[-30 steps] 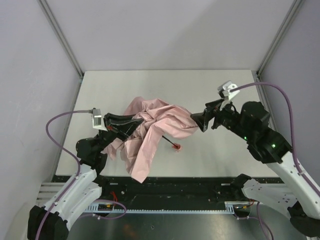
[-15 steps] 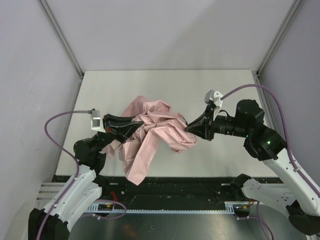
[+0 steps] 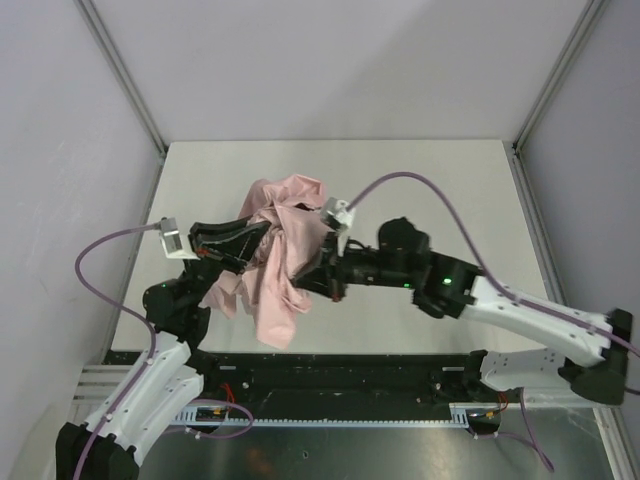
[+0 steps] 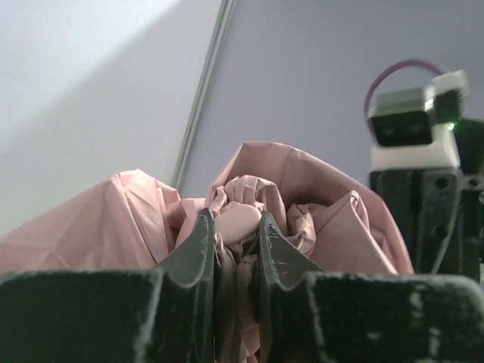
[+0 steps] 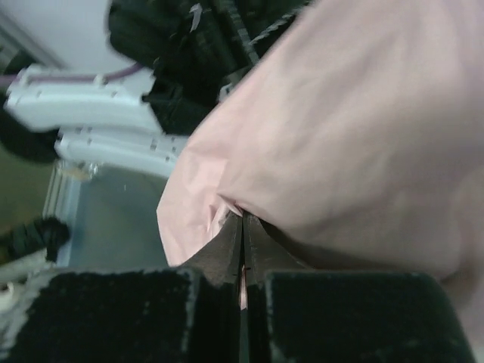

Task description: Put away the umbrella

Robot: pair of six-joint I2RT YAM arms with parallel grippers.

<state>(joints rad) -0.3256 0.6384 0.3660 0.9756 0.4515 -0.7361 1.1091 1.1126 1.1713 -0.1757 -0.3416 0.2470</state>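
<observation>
— Where's the umbrella (image 3: 283,262)?
— Overhead: bunched between both arms, over the table (image 3: 430,180), left of centre. My left wrist view shows the left gripper (image 4: 233,224) clamped on a pale pink lump in the folds
— And the right gripper (image 5: 243,227)?
— Pinched tight on a fabric fold

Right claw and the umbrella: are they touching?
Touching. The right wrist view shows the right claw shut on a fold of the umbrella, with a thin edge of pink fabric pinched in the closed grip.
</observation>
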